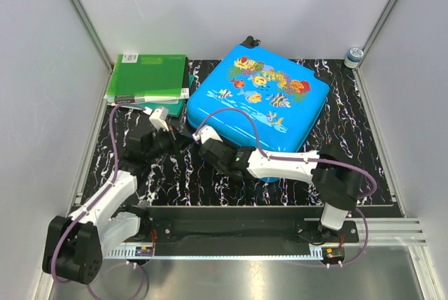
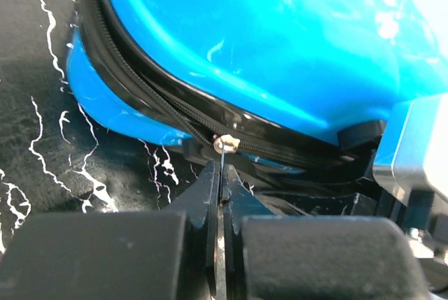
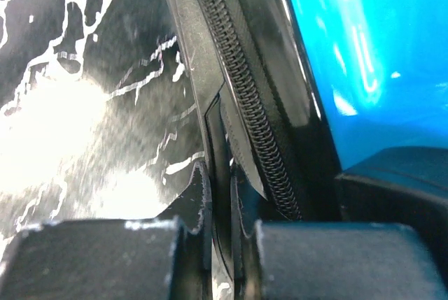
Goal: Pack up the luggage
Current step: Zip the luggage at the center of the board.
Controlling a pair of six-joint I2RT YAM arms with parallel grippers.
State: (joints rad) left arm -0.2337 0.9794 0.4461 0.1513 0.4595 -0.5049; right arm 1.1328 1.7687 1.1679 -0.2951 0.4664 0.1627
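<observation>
My left end effector [image 2: 222, 174] is pinched tight on the small metal zipper pull [image 2: 227, 144] of the bright-blue hard-shell suitcase with fish-and-coral print [image 1: 259, 104], which lies closed on the black marbled tabletop [image 1: 350, 146] beside green folders [image 1: 148, 76]. My right end effector [image 3: 218, 174] clamps the thin black zipper flap [image 3: 199, 69]. The folder label is too small to read.

The luggage [image 1: 259, 101] is lying flat on the mat [image 1: 350, 146], with the folders [image 1: 148, 76] sitting at its ten o'clock, the jar [image 1: 355, 56] standing at its two o'clock, and the right gripper [image 3: 220, 174] and left gripper [image 2: 222, 173] meeting its rim at eight o'clock, the latter's tips closing around the zipper pull [image 2: 225, 145].
</observation>
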